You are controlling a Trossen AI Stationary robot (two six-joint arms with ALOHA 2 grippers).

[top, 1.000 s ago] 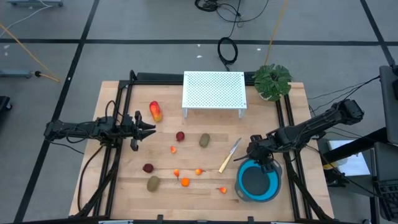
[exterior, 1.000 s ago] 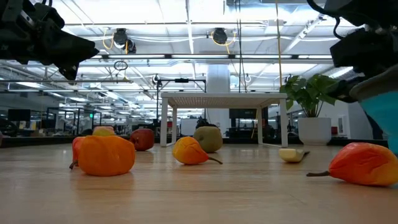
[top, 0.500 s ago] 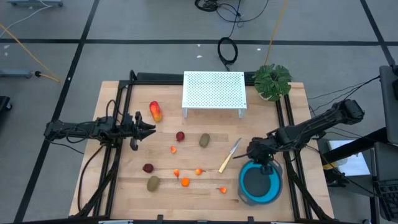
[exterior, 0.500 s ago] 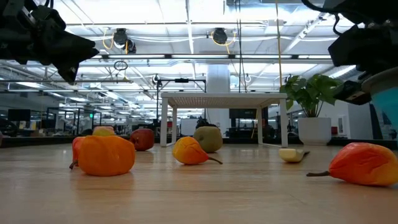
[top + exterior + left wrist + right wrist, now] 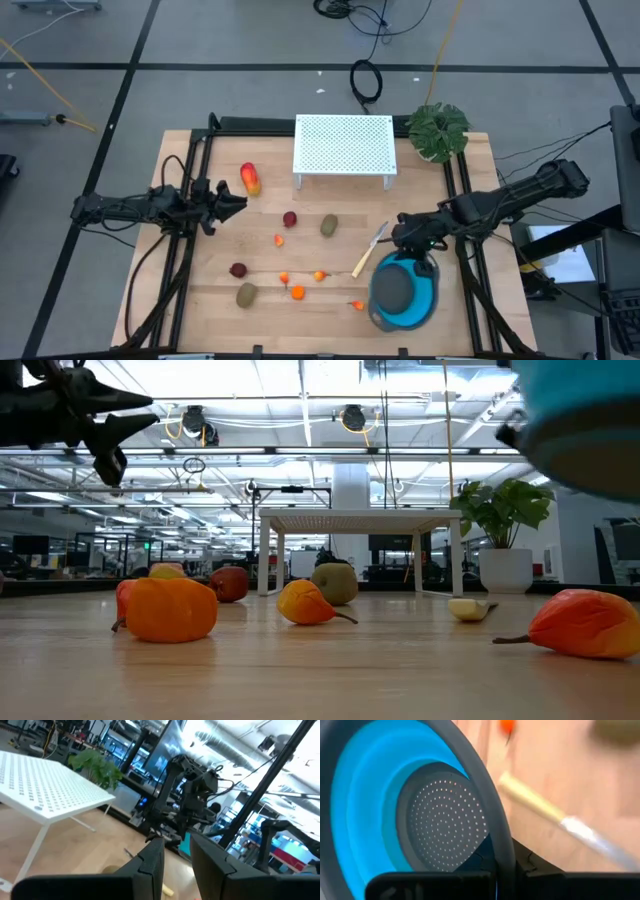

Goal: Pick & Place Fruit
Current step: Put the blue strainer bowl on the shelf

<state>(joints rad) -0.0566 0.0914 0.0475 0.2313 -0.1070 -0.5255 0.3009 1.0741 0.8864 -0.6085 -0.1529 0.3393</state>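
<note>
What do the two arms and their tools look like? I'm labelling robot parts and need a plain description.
Both arms are dark, nearly black, built of slim jointed segments with bulkier joints. The left tool ends in two short dark tapering fingers with flat, angular faces. The right tool is equally dark and blocky. Black cables trail off the table beside the right arm. No markings show.

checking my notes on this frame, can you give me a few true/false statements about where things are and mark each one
1. The right pincer grips the rim of the blue colander. True.
2. The colander already holds fruit. False: its perforated bottom shows bare in the right wrist view.
3. The oblong red-yellow fruit lies under the white perforated stand. False: it lies on open table beside the stand.
4. The knife lies between the brown-green fruit and the colander. True.
5. The left pincer holds a fruit. False: it holds nothing.
</note>
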